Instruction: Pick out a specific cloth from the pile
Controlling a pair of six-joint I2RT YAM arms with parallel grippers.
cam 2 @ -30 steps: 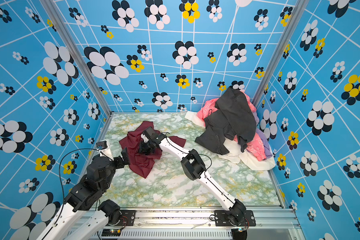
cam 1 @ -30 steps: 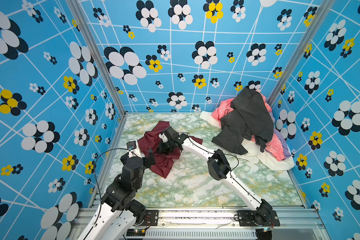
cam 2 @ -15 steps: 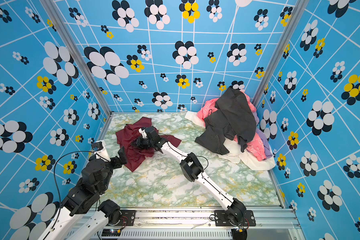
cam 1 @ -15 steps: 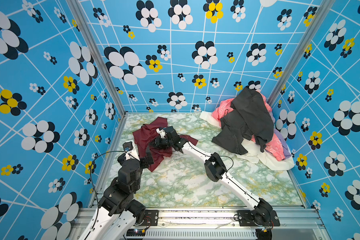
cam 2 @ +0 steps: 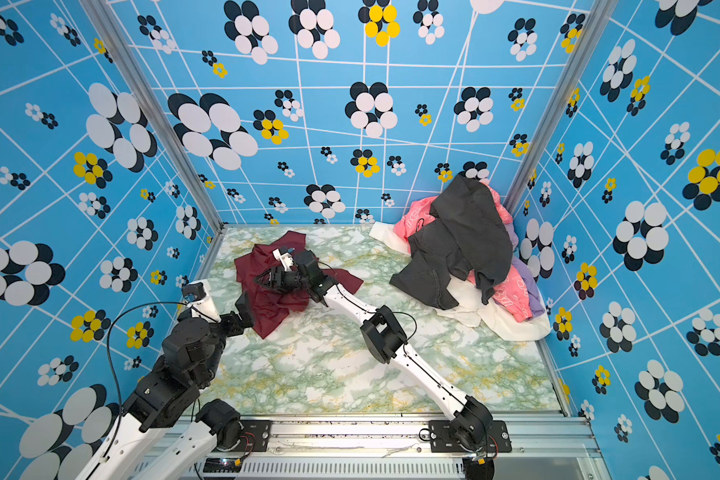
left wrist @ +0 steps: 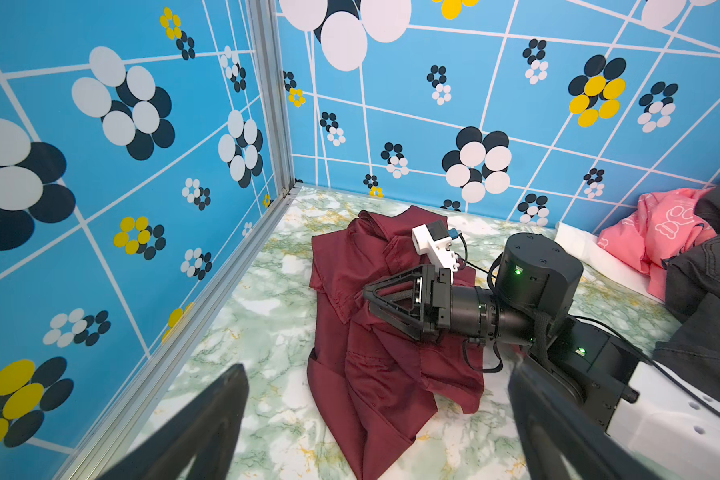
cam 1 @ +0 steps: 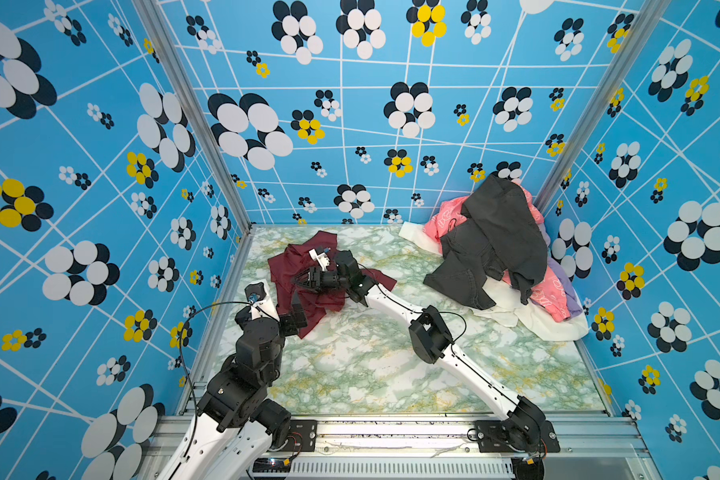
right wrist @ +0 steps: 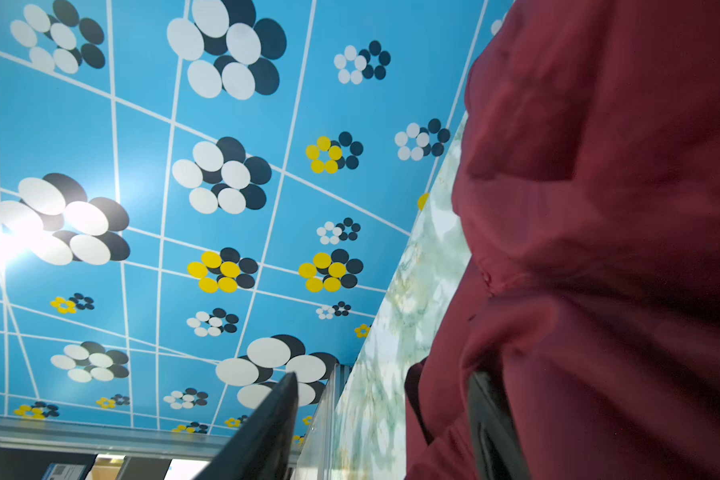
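Observation:
The cloth (cam 1: 285, 270) (cam 2: 253, 266), a maroon shirt, lies crumpled on the marble table at the far left, apart from the pile (cam 1: 495, 249) (cam 2: 462, 245) in the far right corner. My right gripper (cam 1: 300, 280) (cam 2: 261, 279) (left wrist: 366, 297) lies low across the shirt and is open. In the right wrist view its fingers (right wrist: 267, 424) stand apart, with a fold of the cloth (right wrist: 599, 208) against one of them. My left gripper (cam 1: 294, 318) (cam 2: 242, 307) (left wrist: 375, 436) hovers open at the near edge of the cloth (left wrist: 375, 374), holding nothing.
The pile has a dark grey garment on top of pink (left wrist: 661, 232), white and lavender ones. Blue flower-print walls close in the table (cam 1: 371, 365) on three sides. A metal post (cam 1: 208, 137) stands in the far left corner, close to the shirt.
My right gripper dragged the shirt a little left and towards the back wall, then opened its jaws and let go of it. The left arm barely moved.

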